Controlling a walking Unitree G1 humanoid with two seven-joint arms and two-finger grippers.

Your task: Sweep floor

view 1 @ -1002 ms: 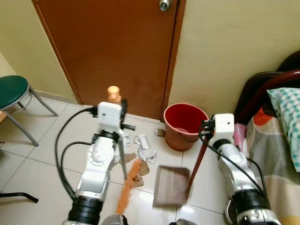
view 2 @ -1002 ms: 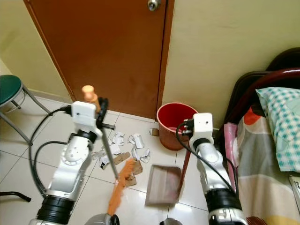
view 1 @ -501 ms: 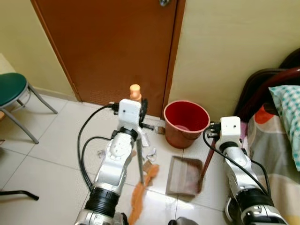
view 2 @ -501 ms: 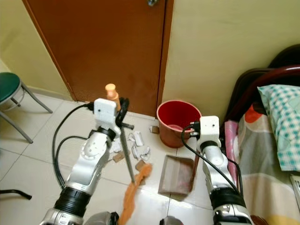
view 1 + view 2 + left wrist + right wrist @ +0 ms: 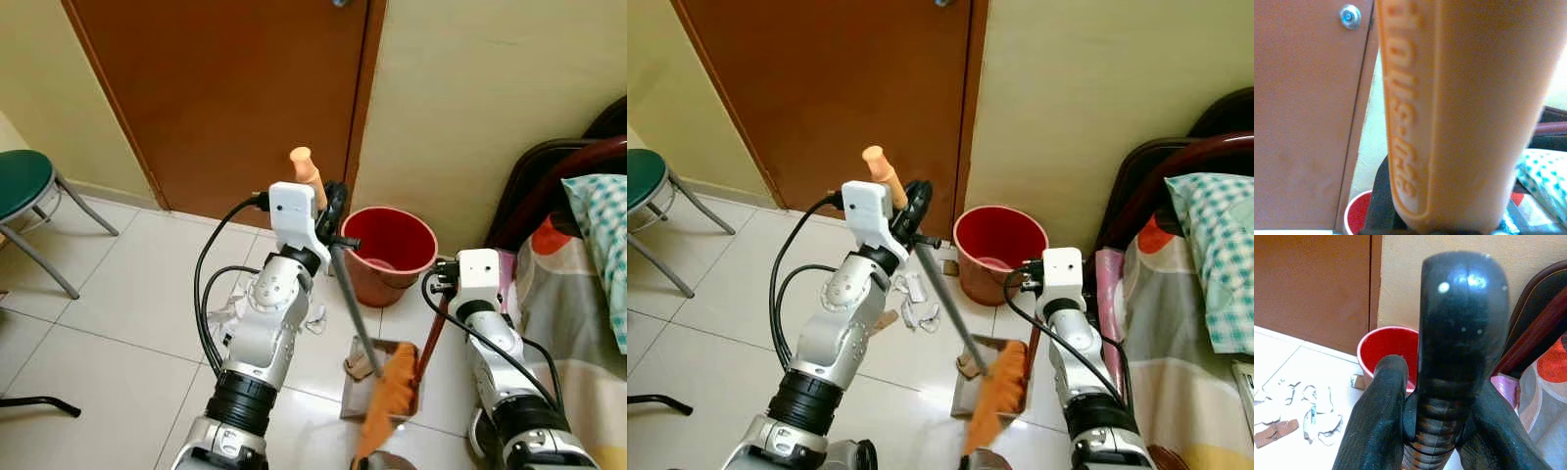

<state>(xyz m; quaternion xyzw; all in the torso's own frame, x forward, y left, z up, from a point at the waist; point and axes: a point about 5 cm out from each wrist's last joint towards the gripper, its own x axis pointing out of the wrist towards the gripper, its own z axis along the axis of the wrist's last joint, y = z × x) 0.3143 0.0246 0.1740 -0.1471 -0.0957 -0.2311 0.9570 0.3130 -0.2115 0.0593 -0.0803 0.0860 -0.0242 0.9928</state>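
Broom (image 5: pixel 364 338) seemingly in left hand (image 5: pixel 331 220)

A broom head (image 5: pixel 390 390) rests on a dustpan (image 5: pixel 355 390) before a bucket (image 5: pixel 387 250), with paper scraps (image 5: pixel 921 305) to its left.

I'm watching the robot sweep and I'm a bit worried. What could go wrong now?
Three things might. The paper scraps by the door sit behind the broom head, so this stroke may miss them. The red bucket stands close beside the broom handle, so a wide swing could knock it. A hard push might slide the dustpan.
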